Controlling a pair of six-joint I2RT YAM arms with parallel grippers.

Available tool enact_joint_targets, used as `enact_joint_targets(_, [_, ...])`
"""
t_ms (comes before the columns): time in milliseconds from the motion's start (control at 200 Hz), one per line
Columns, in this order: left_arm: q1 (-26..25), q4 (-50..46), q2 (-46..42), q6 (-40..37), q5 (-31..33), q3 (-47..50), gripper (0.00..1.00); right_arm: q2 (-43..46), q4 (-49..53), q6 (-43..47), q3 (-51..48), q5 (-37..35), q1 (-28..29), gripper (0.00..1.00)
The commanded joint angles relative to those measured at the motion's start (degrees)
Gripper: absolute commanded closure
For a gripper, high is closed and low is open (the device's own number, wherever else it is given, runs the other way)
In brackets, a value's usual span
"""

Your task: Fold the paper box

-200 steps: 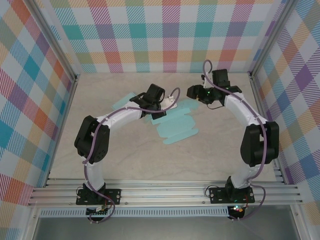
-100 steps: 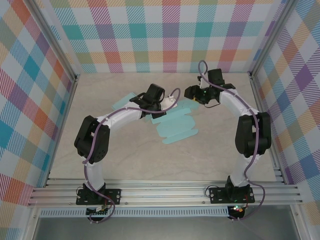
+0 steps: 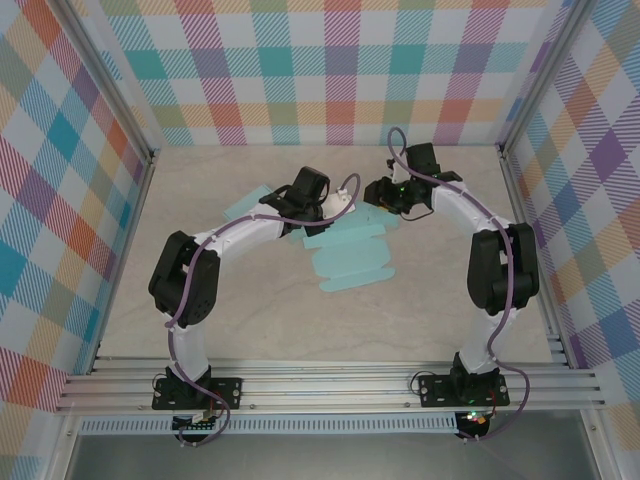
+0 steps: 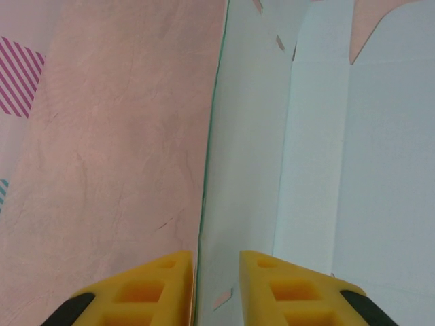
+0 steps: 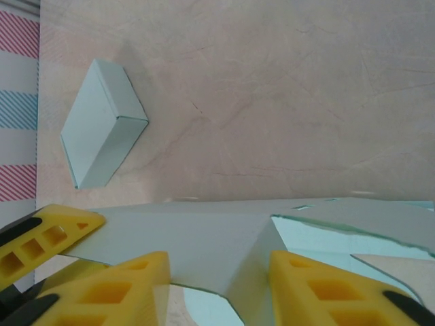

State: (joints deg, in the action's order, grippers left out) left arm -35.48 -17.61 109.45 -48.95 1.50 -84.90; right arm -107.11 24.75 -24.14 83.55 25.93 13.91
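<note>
left gripper [image 4: 212, 261]: yellow fingers [image 4: 272, 292] a little apart, with a narrow gap between them. the left edge of the sheet [image 3: 350, 262] runs into that gap but is not pinched.
right gripper [image 5: 219, 272]: jaws well apart, one on each side of a raised flap [image 5: 204, 234], not closed on it.
sheet: pale teal, unfolded, lying mostly flat on the table [image 3: 200, 300], mid-table between the two arms. its rounded tabs point toward the bases.
flap: part of the sheet at its far right end, lifted off the table. its cut edge shows just in front of the right fingers.
creases: in the left wrist view, fold lines run lengthwise along the sheet, with small slits near the far end.
left arm: in the top view it reaches over the far left part of the sheet and hides it.
right arm: bent inward, with its wrist at the sheet's far right corner.
folded box [image 5: 102, 129]: same teal, closed up, lying on the table apart from the sheet and near a striped wall.
walls [image 3: 300, 70]: pastel check pattern on three sides.
</note>
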Motion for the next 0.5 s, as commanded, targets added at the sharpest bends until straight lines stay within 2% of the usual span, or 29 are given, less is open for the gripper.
enact_joint_targets(0, [0.13,0.17,1.64,1.83,-1.37,-1.31,0.76,0.64,-1.02,-0.40,-1.01,-0.30,0.32,0.63])
enact_joint_targets(350, [1.20,1.17,1.10,2.78,-1.77,-2.16,0.76,0.65,-0.85,-0.14,-1.37,-0.83,0.37,0.64])
enact_joint_targets(420, [1.21,5.88,0.21,3.38,-0.69,-0.53,0.77,0.57,-0.93,-0.27,-1.37,-0.88,0.31,0.65])
enact_joint_targets(495, [1.16,9.67,-0.63,4.09,0.33,1.69,0.84,0.49,-0.91,-0.38,-1.54,-0.97,0.28,0.64])
